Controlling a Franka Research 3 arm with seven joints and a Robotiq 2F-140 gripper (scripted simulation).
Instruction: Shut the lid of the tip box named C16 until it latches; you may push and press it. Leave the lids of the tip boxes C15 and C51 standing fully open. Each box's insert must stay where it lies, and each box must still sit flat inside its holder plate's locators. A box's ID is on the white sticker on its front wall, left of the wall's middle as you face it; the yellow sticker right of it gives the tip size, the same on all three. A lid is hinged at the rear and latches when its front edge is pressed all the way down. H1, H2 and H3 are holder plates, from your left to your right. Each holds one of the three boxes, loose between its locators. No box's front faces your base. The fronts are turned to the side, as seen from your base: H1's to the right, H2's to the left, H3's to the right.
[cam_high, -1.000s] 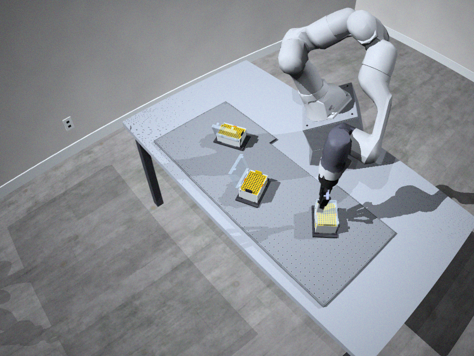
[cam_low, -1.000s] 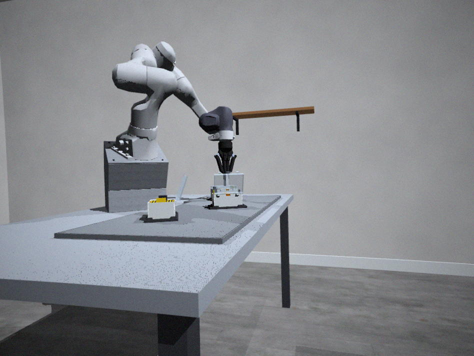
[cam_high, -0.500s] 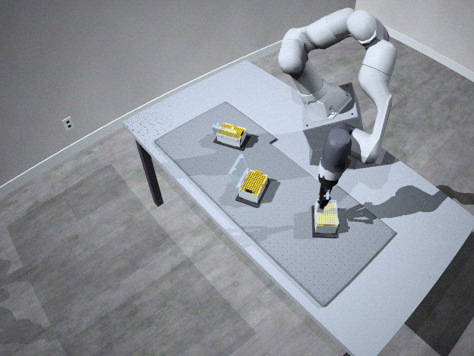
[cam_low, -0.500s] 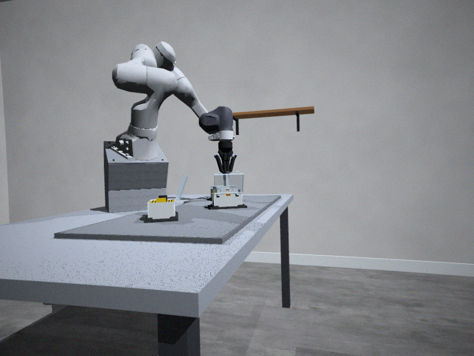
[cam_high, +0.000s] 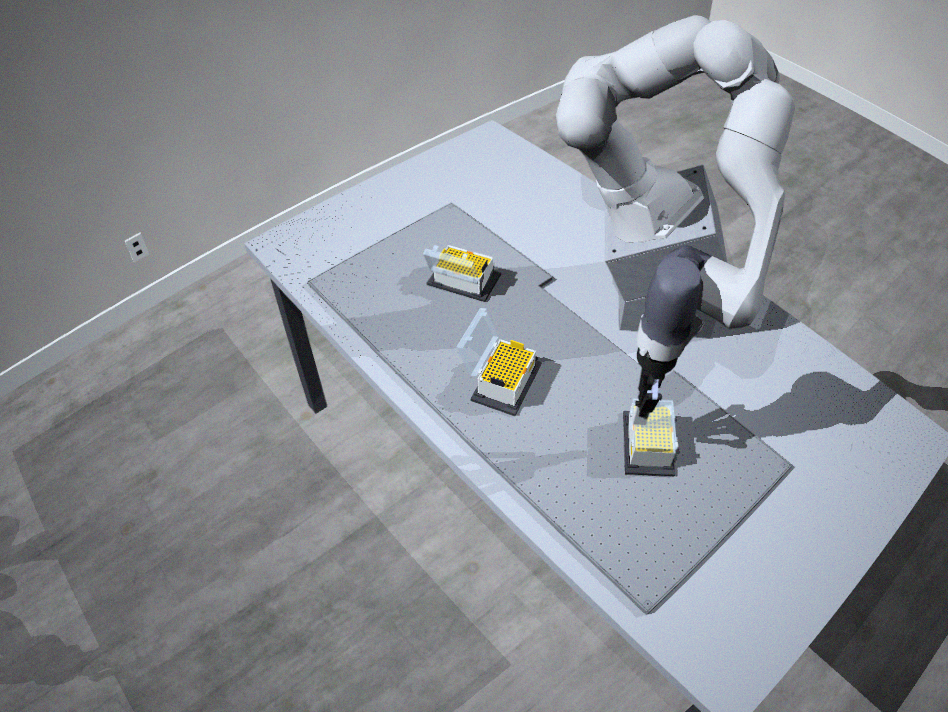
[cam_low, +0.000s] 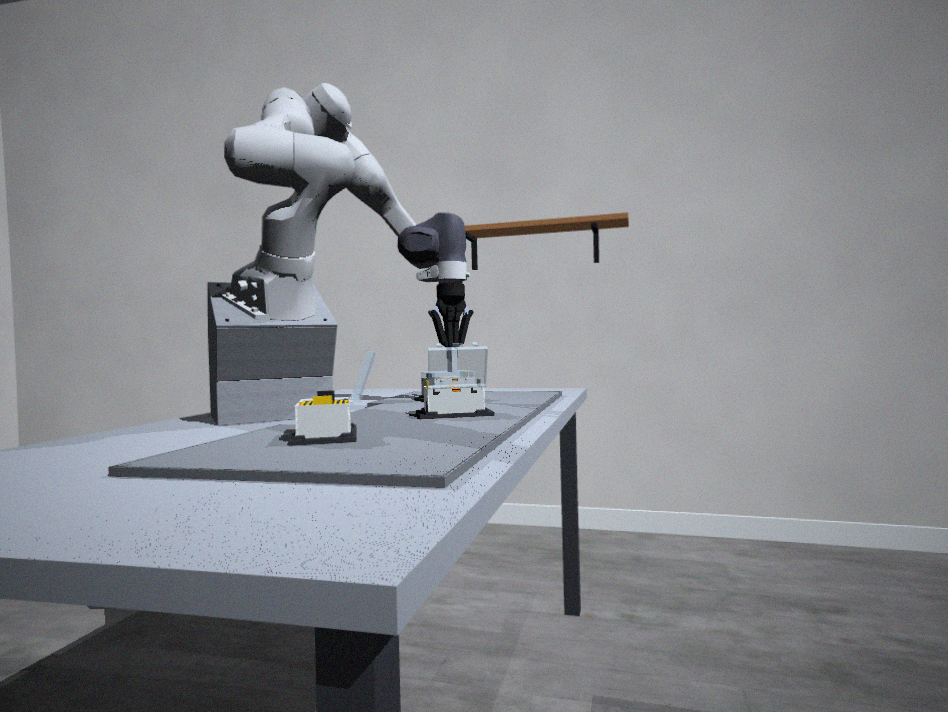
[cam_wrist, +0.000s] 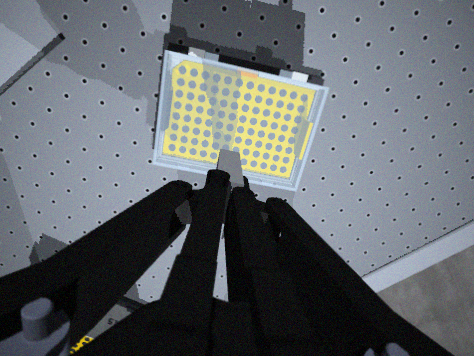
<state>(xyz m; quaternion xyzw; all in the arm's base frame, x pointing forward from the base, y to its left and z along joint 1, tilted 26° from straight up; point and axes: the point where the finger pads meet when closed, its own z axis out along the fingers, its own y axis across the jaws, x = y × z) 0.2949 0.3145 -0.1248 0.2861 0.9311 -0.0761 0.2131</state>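
Three tip boxes sit on the worktop (cam_high: 490, 164); the claw (cam_wrist: 227, 172), fully closed and empty, presses the nearest box's lid (cam_wrist: 239, 119). Next, likely a firmer push until it latches.

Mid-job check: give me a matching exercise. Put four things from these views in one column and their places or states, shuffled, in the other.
1. black hand
2. clear lid of the middle tip box
3. brown wooden shelf
4. grey block pedestal

a. on the wall
b. under the arm's base
c. shut on nothing, above the end yellow-insert tip box
d. tilted open

Pairs: 1-c, 2-d, 3-a, 4-b
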